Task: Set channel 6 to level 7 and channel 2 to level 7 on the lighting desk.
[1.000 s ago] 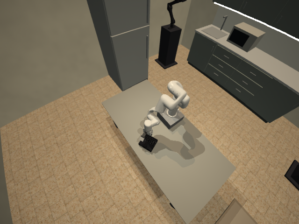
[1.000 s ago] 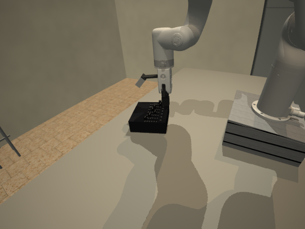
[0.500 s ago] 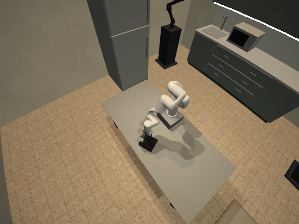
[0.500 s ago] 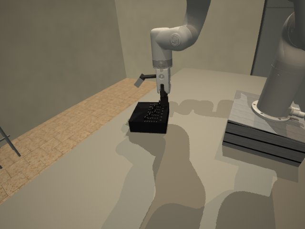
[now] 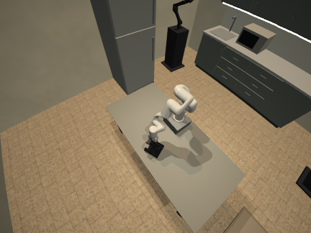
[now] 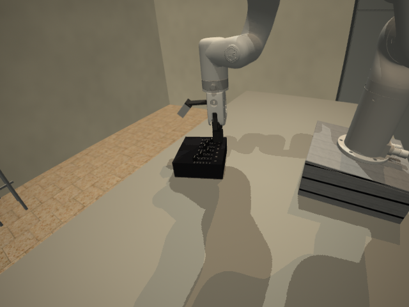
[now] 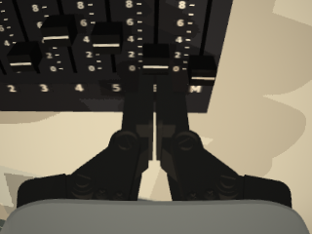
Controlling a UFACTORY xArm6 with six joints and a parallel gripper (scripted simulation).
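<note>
The black lighting desk [image 5: 154, 150] [image 6: 197, 166] [image 7: 214, 0] stands flat on the grey table [image 5: 200, 175] [image 6: 99, 247]. My gripper [image 5: 152, 142] [image 6: 216, 137] [image 7: 154, 88] is shut, with nothing between the fingers. It points down at the desk's edge nearest the arm base. In the wrist view the closed fingertips sit against the near side of the channel 6 fader cap [image 7: 156, 58], which stands low on its scale. The M cap [image 7: 203, 68] is also low. The channel 5 cap [image 7: 107, 35] and channel 4 cap [image 7: 58, 29] stand higher. The channel 3 cap [image 7: 19, 58] is low. Channel 2's cap is out of view.
The arm's base plate [image 5: 179, 124] [image 6: 356, 185] stands on the table to the right of the desk. The table edge [image 6: 108, 171] runs close along the desk's far left side. A fridge [image 5: 130, 45] and kitchen counter [image 5: 263, 75] stand away from the table.
</note>
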